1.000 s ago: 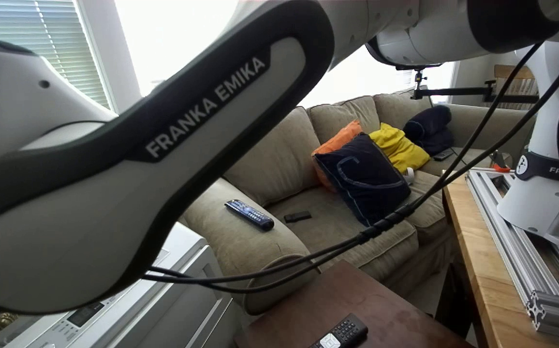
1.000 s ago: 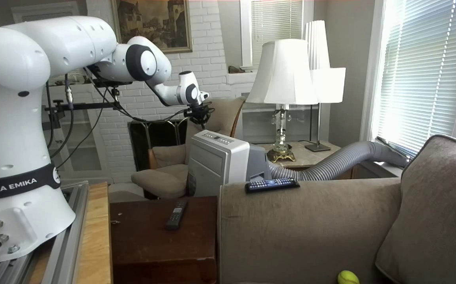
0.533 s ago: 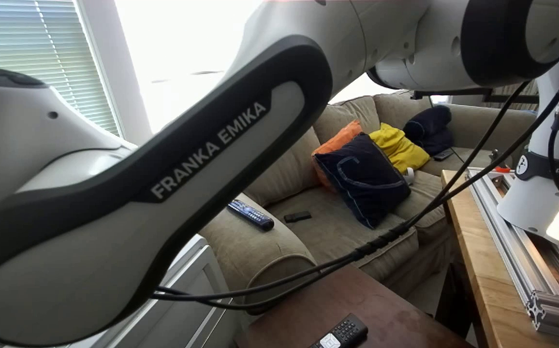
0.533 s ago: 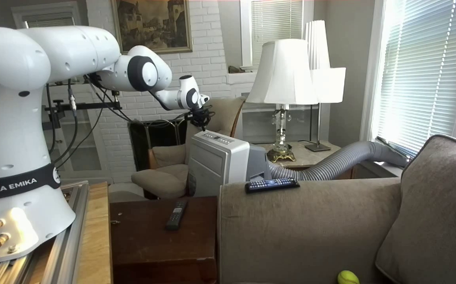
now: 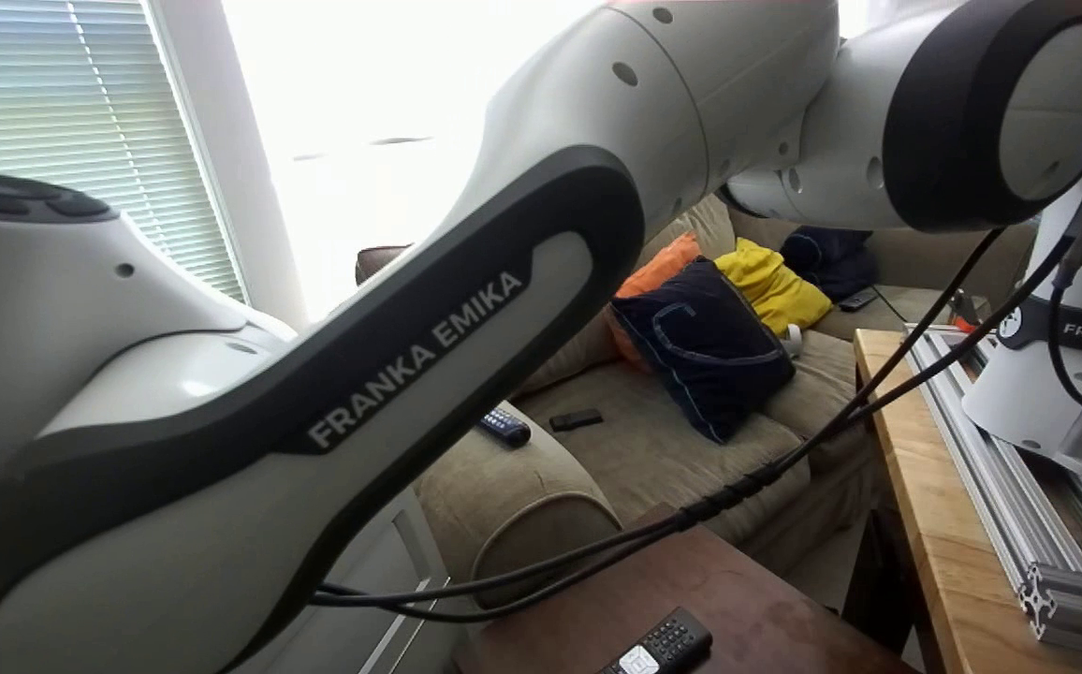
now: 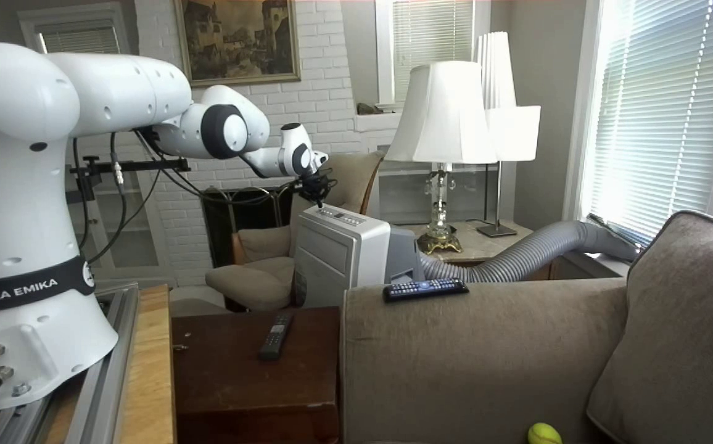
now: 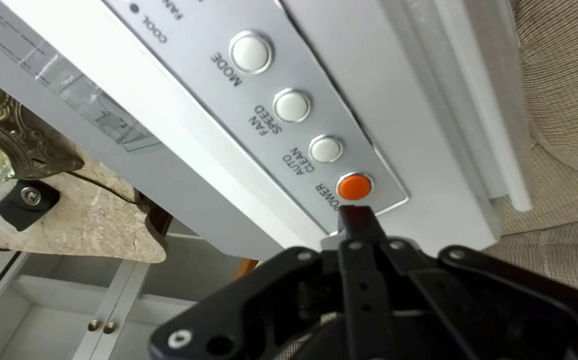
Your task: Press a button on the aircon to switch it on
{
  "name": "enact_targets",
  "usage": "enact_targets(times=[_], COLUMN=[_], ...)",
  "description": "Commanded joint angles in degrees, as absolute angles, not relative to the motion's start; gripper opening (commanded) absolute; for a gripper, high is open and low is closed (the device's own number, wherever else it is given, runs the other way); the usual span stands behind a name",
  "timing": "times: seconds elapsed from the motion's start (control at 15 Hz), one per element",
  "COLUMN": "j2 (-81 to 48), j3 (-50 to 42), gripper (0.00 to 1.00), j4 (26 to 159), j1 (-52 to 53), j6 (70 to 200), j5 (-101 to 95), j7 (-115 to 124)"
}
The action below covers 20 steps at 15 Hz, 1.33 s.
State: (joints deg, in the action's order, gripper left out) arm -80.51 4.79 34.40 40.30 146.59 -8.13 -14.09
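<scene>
The aircon (image 6: 325, 259) is a white boxy unit with a control strip on top. In the wrist view its panel (image 7: 314, 197) shows several round white buttons and an orange POWER button (image 7: 354, 187). My gripper (image 7: 358, 210) is shut and empty. Its fingertips stand just below the orange button in that view, over the start of the word POWER; whether they touch the panel I cannot tell. In an exterior view the gripper (image 6: 319, 203) points down at the near left end of the aircon's top. In an exterior view my arm hides most of the aircon (image 5: 377, 562).
A black remote (image 6: 425, 289) lies on the sofa arm (image 6: 486, 333). Another remote (image 6: 276, 336) lies on the brown table (image 6: 233, 382). A grey hose (image 6: 517, 253) runs behind the aircon. Lamps (image 6: 443, 117) stand behind it. An armchair (image 6: 258, 283) stands beside it.
The arm has come down steadily over the last second. The gripper has sunk slightly, closer to the aircon's top, and stays shut. The aircon and remotes have not moved.
</scene>
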Motion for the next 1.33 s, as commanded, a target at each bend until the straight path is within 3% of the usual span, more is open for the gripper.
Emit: enact_targets(times=[0.0,0.47,0.8,1.13,1.27], j2=[-85.2,-88.0,-85.4,-86.2,-80.9], j3=[4.6,4.0,2.1,4.2,4.1], gripper=[0.00,0.00,0.00,0.00,0.00], j4=[27.2,22.7,28.4,22.1,26.5], j1=[40.7,41.0,41.1,41.1,40.7], j6=[145.3,142.2,142.5,141.9,141.5], j5=[-8.8,-8.6,-9.3,-7.2,-7.0], j7=[-14.1,-14.3,-13.9,-14.4,-13.4])
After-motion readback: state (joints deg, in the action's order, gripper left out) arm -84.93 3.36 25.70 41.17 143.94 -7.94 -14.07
